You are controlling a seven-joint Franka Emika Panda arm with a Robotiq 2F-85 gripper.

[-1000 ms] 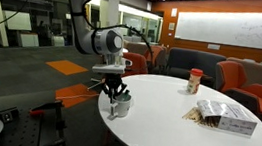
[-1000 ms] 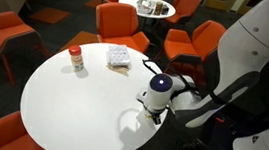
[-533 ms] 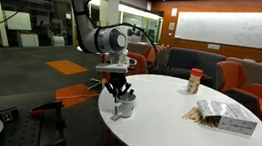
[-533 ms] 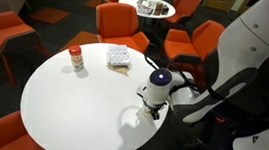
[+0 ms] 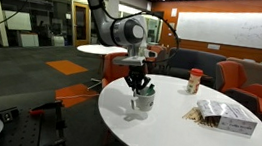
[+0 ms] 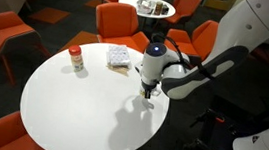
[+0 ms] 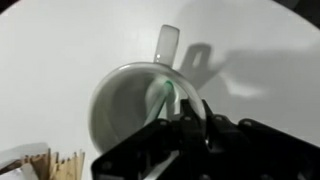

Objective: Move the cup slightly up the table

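arm: we see it reaching straight down, gripper [image 5: 141, 85] pinched on the cup [image 5: 143, 102] rim | cup: upright near the table [image 5: 188, 141] edge, handle [image 7: 168, 40] pointing to the wrist view's top

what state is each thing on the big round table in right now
cup: upright, gripped at the rim; it's off the table
green stick: standing inside the cup
gripper: pointing down, shut on the cup
jar: upright, red lid on, untouched
box: lying flat, apart from the cup
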